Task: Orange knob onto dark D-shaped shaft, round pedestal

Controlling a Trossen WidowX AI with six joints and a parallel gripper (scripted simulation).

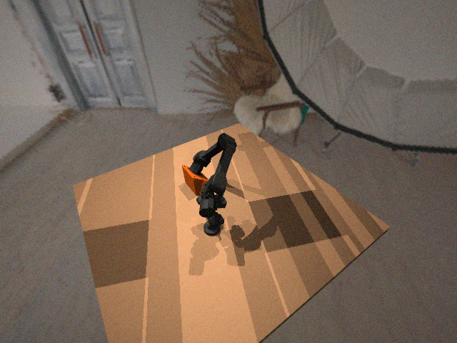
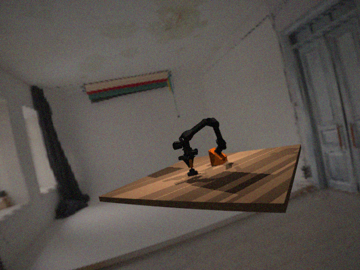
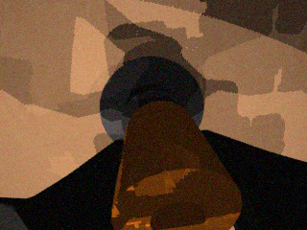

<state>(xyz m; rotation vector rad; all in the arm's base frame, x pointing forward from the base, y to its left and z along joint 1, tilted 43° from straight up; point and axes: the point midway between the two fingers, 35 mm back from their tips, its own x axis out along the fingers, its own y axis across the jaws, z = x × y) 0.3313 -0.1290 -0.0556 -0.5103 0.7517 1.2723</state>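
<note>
The orange knob (image 3: 165, 149) (image 2: 190, 163) is held upright between the fingers of my gripper (image 3: 163, 142) (image 2: 190, 165), which is shut on it. The round dark pedestal (image 3: 115, 105) (image 1: 211, 232) (image 2: 192, 173) stands on the table below. In the wrist view the knob's far end overlaps the middle of the pedestal, and in the exterior view the knob's low end is close above or at the shaft. The knob hides most of the shaft, and its flat side cannot be seen. I cannot tell whether knob and shaft touch.
The arm's orange base block (image 1: 192, 181) (image 2: 216, 157) stands on the wooden table (image 1: 206, 306) (image 2: 139, 194), behind the pedestal in the top view. Dark shadow patches and stripes cross the table top. The arm arches from the base over to the pedestal.
</note>
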